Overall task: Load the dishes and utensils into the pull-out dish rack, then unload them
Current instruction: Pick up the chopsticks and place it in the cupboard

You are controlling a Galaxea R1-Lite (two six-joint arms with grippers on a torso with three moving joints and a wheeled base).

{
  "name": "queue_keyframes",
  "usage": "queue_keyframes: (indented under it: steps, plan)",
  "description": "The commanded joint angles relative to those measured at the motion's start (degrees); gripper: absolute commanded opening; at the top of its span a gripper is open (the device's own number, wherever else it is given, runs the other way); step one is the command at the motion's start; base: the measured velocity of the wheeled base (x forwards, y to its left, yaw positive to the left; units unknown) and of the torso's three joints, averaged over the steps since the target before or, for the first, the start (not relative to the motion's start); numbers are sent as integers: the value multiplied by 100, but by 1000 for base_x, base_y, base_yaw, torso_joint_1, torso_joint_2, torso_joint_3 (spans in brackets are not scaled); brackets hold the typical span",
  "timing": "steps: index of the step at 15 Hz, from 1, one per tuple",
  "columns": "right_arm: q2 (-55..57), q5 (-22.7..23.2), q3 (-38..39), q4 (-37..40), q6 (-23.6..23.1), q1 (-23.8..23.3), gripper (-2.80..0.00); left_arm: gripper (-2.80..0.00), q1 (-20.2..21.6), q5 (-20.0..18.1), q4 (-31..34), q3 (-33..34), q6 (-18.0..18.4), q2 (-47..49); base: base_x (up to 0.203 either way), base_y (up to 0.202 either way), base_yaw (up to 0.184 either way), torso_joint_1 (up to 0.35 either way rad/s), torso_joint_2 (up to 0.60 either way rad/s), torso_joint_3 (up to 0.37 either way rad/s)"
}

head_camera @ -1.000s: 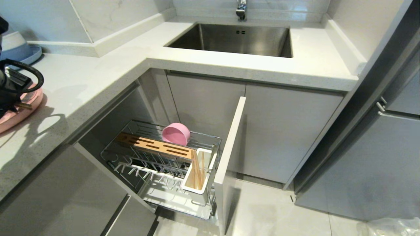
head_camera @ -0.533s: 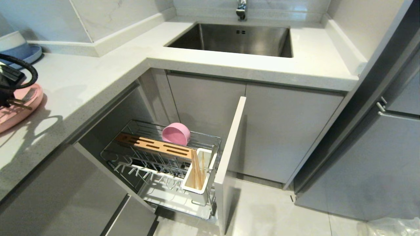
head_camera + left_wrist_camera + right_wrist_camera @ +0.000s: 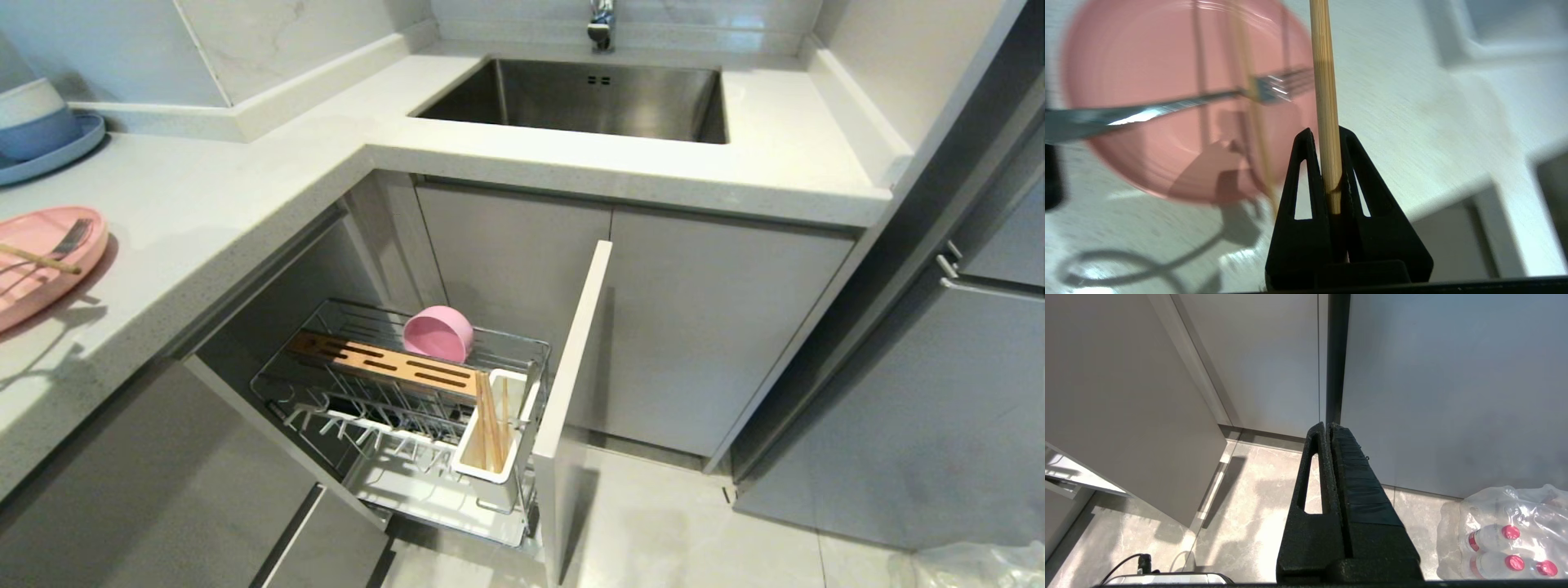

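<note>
Left end effector point(image 3: 1327, 143) pinching thin light-wood chopstick point(image 3: 1324, 94), right end effector point(image 3: 1329, 428) pressed together

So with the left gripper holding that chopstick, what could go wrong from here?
The left gripper pinches one chopstick near its end, so the long free length could pivot or slip. Another chopstick and the fork lie loose on the pink plate, which sits near the counter edge and could be knocked.
</note>
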Motion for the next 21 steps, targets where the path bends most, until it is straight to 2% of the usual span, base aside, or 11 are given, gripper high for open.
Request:
queue_keyframes:
  steps: [1,4,6,7,10,11,13,18,19,21]
  plan:
    - [0,0,9,-1,3,1,-280,-280,-705,-18,-37,-9,183,-412,0,0,0,0,0,0]
    - [0,0,9,-1,3,1,-280,-280,-2293,-347,-308,-10,989,-674,0,0,0,0,0,0]
    - [0,0,9,-1,3,1,-280,-280,-3260,-681,-397,140,1262,-746,0,0,0,0,0,0]
    - [0,0,9,-1,3,1,-280,-280,-3602,-942,-422,444,1319,-812,0,0,0,0,0,0]
    - [0,0,9,-1,3,1,-280,-280,-4309,-2165,-462,1020,1353,-872,0,0,0,0,0,0]
    - [0,0,9,-1,3,1,-280,-280,-4469,-2228,-396,1183,1316,-817,0,0,0,0,0,0]
    - [0,0,9,-1,3,1,-280,-280,-4589,-2268,99,1182,869,-519,0,0,0,0,0,0]
    - [0,0,9,-1,3,1,-280,-280,-4897,-2401,1860,397,-662,684,0,0,0,0,0,0]
    - [0,0,9,-1,3,1,-280,-280,-4857,-2546,2019,394,-897,814,0,0,0,0,0,0]
    - [0,0,9,-1,3,1,-280,-280,-4741,-2593,2085,416,-1098,1061,0,0,0,0,0,0]
